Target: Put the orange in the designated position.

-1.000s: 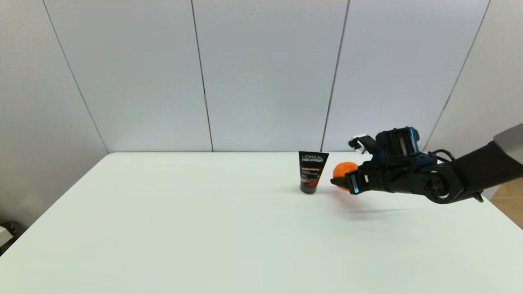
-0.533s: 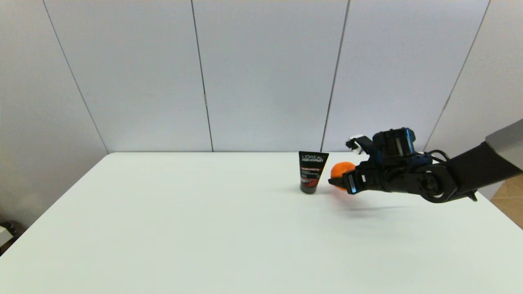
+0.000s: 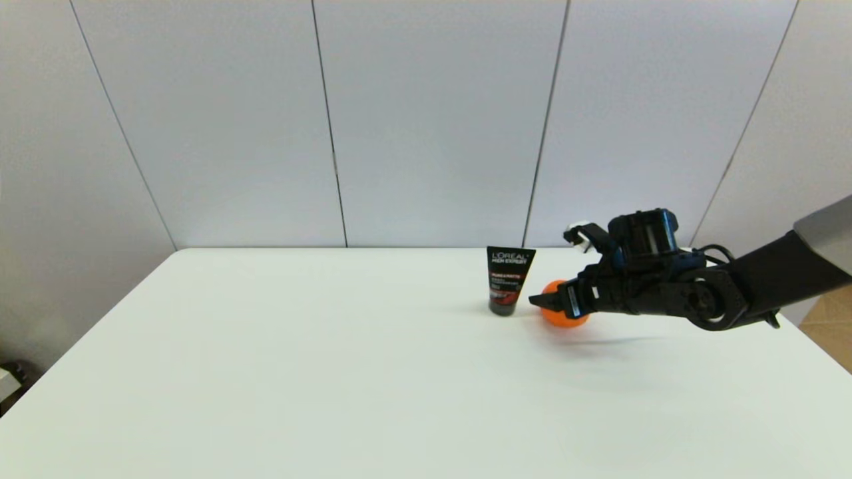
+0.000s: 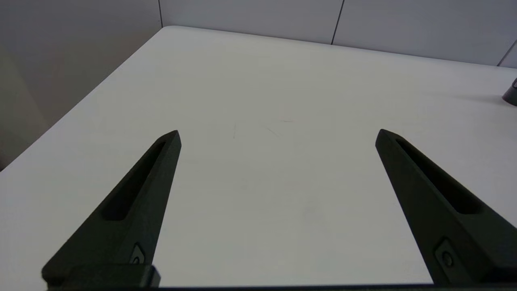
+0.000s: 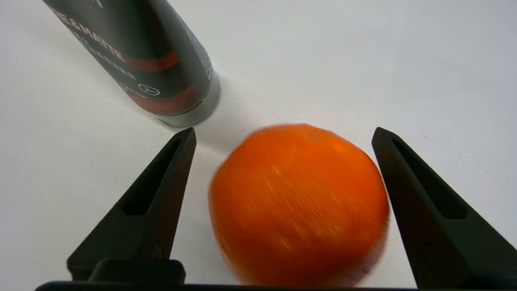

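Observation:
The orange (image 3: 566,314) lies on the white table (image 3: 299,366) just right of the black L'Oreal tube (image 3: 509,279). My right gripper (image 3: 542,301) hovers over it, open. In the right wrist view the orange (image 5: 299,202) is blurred and sits between the two spread fingers (image 5: 157,194), free of the left one and right beside the other; whether it touches that one I cannot tell. The tube (image 5: 149,60) stands just beyond the gripper (image 5: 283,131). The designated position has no visible mark on the tabletop. My left gripper (image 4: 278,132) is parked open over bare table, outside the head view.
The tube stands upright a few centimetres from the orange. The table's right edge (image 3: 815,342) runs close behind the right arm. Grey wall panels (image 3: 432,120) close off the far side. The tube's base (image 4: 512,93) shows far off in the left wrist view.
The right gripper has opened and the orange has dropped onto the table. The arm has shifted slightly left toward the tube.

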